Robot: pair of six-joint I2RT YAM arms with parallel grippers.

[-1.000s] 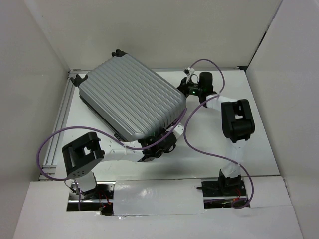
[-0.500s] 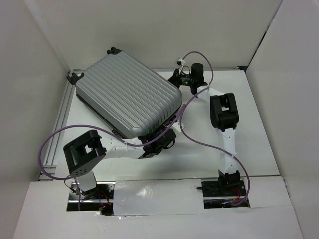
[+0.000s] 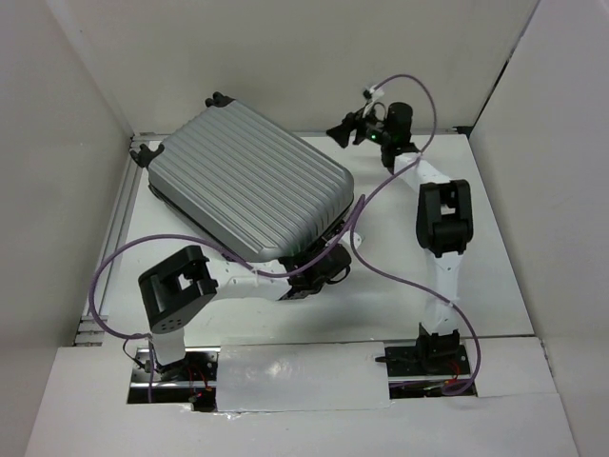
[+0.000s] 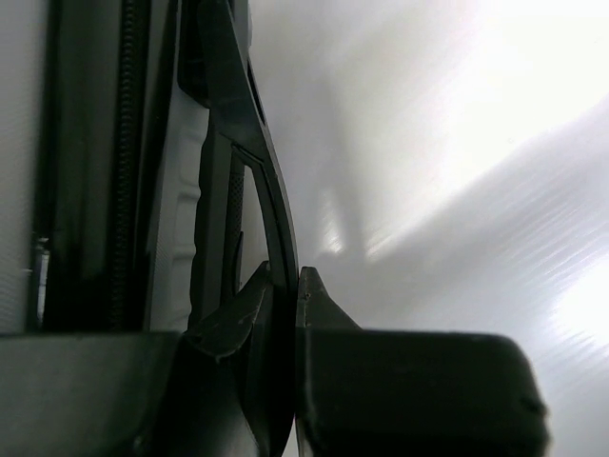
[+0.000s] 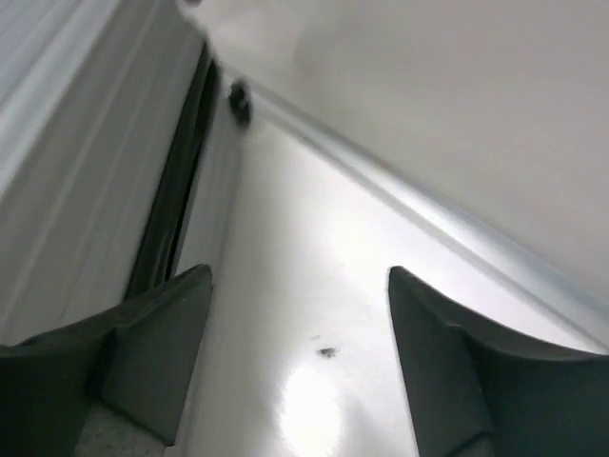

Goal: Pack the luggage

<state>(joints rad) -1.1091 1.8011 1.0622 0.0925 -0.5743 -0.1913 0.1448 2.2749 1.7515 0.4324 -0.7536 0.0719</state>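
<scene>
Left claw (image 4: 287, 286): pinching handle (image 4: 252, 143) of luggage (image 3: 247, 186) | right claw (image 5: 300, 295): wide, empty, luggage at its left | risk: your thin pinch may slip, dropping the luggage.

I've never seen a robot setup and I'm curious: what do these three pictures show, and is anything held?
These are two robot arms bolted at the near edge of a white table, each ending in a two-finger gripper. The wide picture comes from a fixed camera above and behind them. The other two come from cameras on the wrists, showing their own fingers. On the table lies a ribbed silver suitcase. The left gripper is pinched shut on a thin black handle on the suitcase's near side. The right gripper is open, in the air beside the suitcase's far corner, holding nothing.
</scene>
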